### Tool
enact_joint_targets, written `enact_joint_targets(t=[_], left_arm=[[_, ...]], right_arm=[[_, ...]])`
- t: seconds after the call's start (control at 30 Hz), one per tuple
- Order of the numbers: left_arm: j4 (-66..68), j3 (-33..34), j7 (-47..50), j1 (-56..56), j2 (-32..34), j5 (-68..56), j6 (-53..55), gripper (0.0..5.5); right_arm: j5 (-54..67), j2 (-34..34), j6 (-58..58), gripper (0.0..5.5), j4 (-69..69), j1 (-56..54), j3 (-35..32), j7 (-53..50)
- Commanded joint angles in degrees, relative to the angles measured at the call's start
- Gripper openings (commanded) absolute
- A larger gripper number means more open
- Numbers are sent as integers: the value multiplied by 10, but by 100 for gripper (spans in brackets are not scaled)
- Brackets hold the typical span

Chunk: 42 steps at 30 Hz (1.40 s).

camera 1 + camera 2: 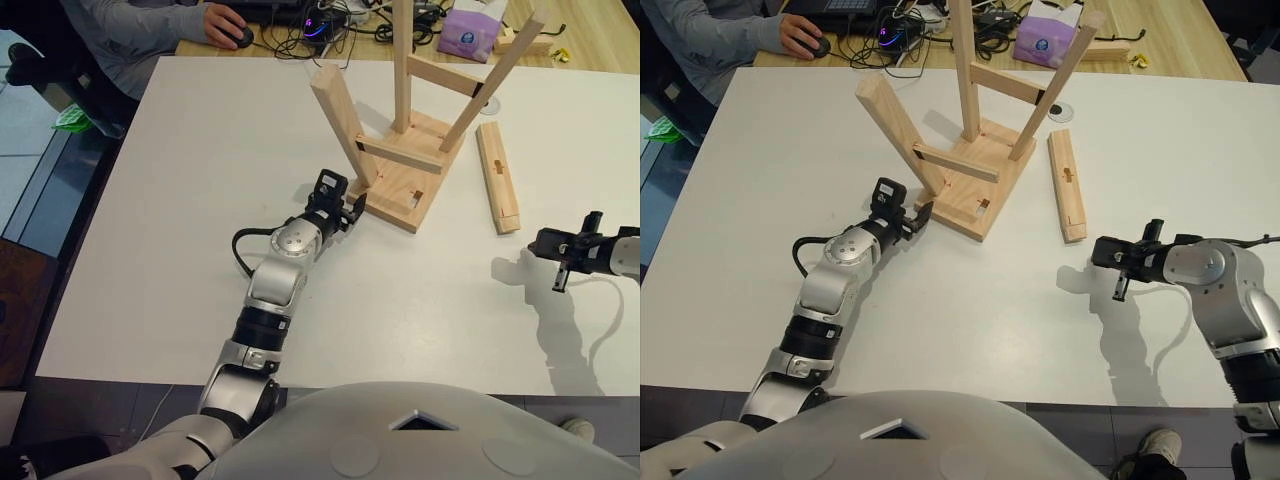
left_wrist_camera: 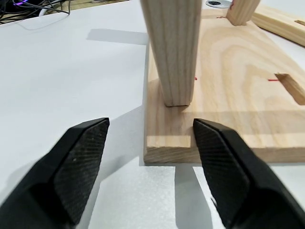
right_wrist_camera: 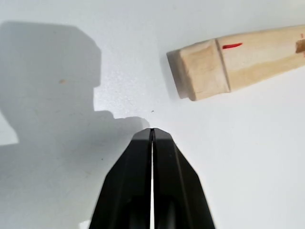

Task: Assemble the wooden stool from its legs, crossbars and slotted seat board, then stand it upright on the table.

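Nearest, the left gripper (image 2: 150,129) sits low over the white table (image 1: 200,200) with its two fingers spread wide. The near corner of the seat board (image 1: 400,195) lies just ahead, between the fingers, though whether either pad touches the wood cannot be told. That board lies flat on the table with three legs (image 1: 340,105) rising from it: one leans to the left, one stands straight and one leans to the right. Two crossbars (image 1: 405,155) sit at about the same height, one linking the straight and right-leaning legs and the nearer one fixed to the left-leaning leg alone. To the right of the board, a loose wooden piece (image 1: 497,175) with a slot lies flat on the table. The right gripper (image 3: 152,131) hangs above the table near that piece's closest end, fingers pressed together and holding nothing.
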Motion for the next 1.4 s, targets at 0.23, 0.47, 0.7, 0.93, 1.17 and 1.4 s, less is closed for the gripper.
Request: enact_joint_targets(t=[0.23,0.47,0.7,0.93,1.17,1.4], left_arm=[[-44,-30,1,20,-21,-1,41,328],[-73,-15,24,1,-35,0,43,331],[-96,2,42,-2,-45,-1,40,331],[-106,5,46,-4,-49,-3,39,331],[-119,7,51,-2,-52,-5,39,331],[-247,28,1,37,-28,-70,51,331]], right_arm=[[53,164,127,0,186,-257,-64,-169],[135,320,227,109,435,-373,-134,-299],[189,352,233,230,438,-385,-172,-321],[214,365,272,352,390,-399,-162,-313],[208,384,274,471,524,-428,-168,-367],[182,382,247,417,588,-413,-136,-364]])
